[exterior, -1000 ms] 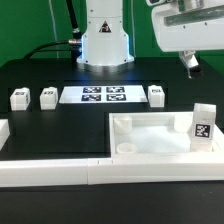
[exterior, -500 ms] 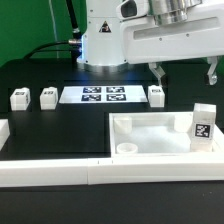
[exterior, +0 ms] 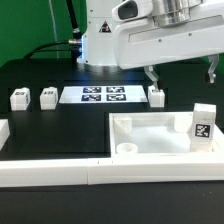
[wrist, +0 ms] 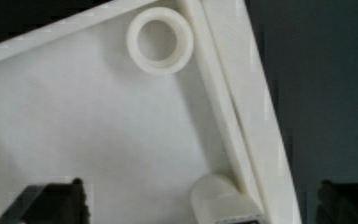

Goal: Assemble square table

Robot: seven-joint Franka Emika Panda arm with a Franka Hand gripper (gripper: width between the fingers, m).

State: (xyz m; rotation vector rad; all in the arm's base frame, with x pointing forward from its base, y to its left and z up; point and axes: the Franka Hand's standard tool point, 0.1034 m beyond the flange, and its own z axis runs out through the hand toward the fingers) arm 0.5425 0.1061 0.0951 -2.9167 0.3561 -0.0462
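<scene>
the marker board (exterior: 102, 96), a thin flat white sheet printed with four black tags, lies flat on the matte black work surface (exterior: 60, 130), toward its rear. a long white plastic border rail (exterior: 50, 172) runs along the front edge. a green backdrop (exterior: 30, 25) stands behind.

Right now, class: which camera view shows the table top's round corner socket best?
The wrist view: a socket appears large, its ring clear. The exterior view shows one socket small, in the table top's corner.

Bright even light, soft wrist view
</scene>
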